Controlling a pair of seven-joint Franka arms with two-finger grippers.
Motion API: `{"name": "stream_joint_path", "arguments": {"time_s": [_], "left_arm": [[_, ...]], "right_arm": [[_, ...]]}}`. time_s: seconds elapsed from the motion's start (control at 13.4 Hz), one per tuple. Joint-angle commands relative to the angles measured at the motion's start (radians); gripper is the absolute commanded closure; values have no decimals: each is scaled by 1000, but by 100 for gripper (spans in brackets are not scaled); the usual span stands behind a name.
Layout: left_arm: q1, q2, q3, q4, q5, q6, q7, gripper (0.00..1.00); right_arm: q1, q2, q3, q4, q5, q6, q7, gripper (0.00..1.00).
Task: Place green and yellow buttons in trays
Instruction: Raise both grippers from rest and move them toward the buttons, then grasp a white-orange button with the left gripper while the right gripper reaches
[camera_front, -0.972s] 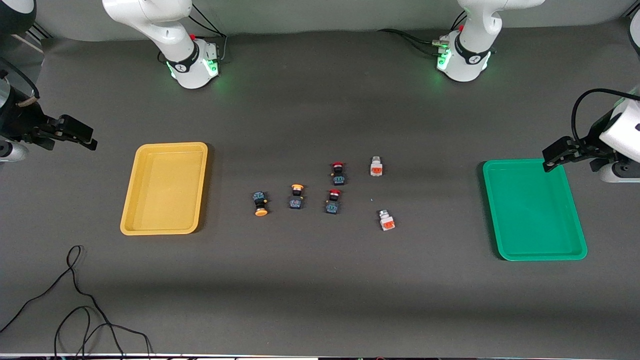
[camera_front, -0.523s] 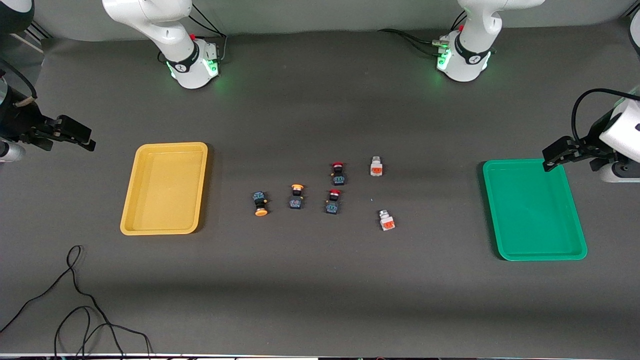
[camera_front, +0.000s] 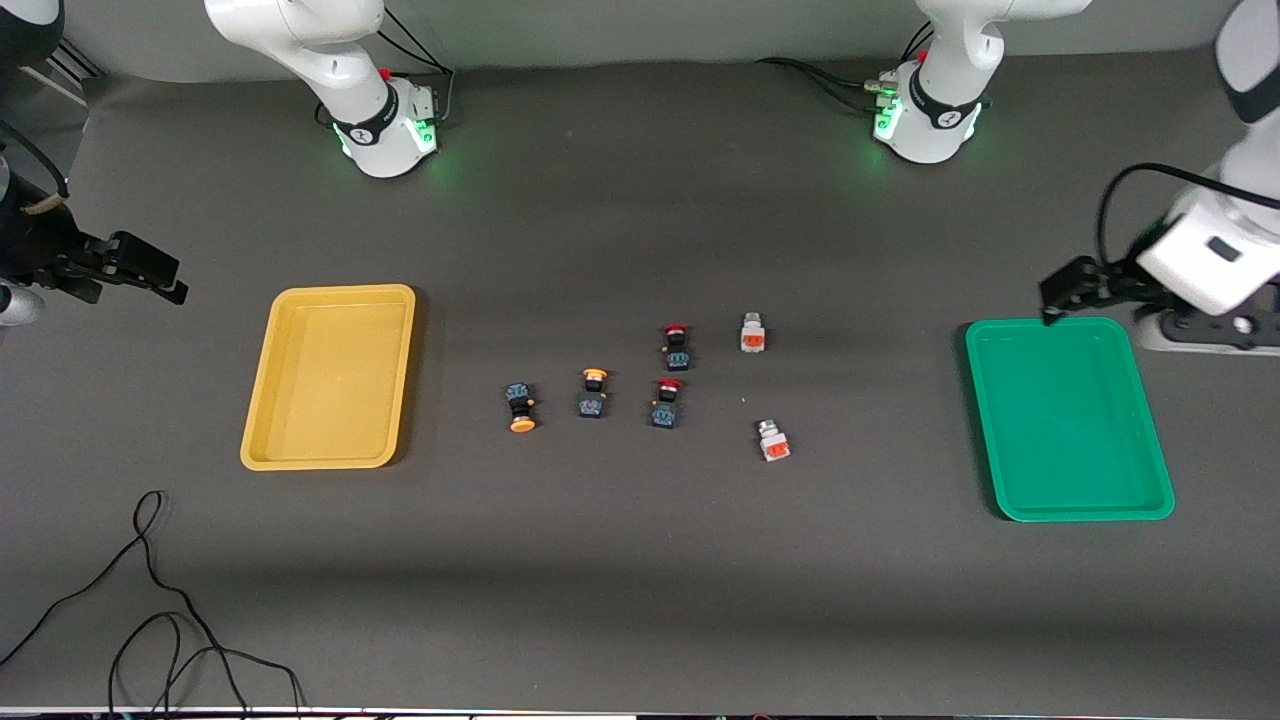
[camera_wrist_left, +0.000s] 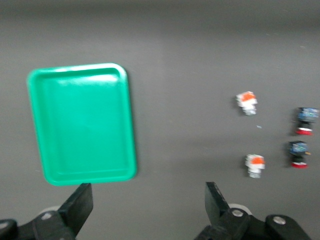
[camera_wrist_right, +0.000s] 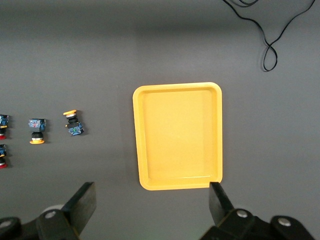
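No writing to read anywhere here. The dark band on each robot base (camera_front: 385, 130) carries a small white mark, too tiny to make out as letters. The button switches (camera_front: 592, 392), the yellow tray (camera_front: 330, 376) and the green tray (camera_front: 1066, 419) show no legible label, number or brand.

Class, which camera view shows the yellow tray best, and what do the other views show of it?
The right wrist view: the yellow tray fills the middle of the picture, seen from straight above, rim complete and nothing inside. The front view also shows the whole tray, but smaller, toward the right arm's end. The left wrist view does not show it.
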Motion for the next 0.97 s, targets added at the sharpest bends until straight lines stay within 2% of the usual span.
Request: {"name": "stream_joint_path", "arguments": {"time_s": [0.0, 0.22, 0.45, 0.67, 0.9], "left_arm": [[-95, -55, 9, -75, -30, 6, -65, 0], [-240, -143, 8, -221, -32, 95, -180, 0], [-383, -152, -63, -241, -30, 104, -360, 0], [-403, -122, -153, -272, -32, 188, -412, 0], [-402, -45, -161, -335, -24, 301, -417, 0]], "right_arm": [[11, 16, -4, 24, -10, -5, 18, 0], [11, 21, -2, 29, -8, -4, 11, 0], [14, 24, -2, 23, -8, -4, 12, 0], [21, 27, -2, 16, -8, -5, 11, 0], [21, 32, -4, 7, -8, -19, 11, 0]]}}
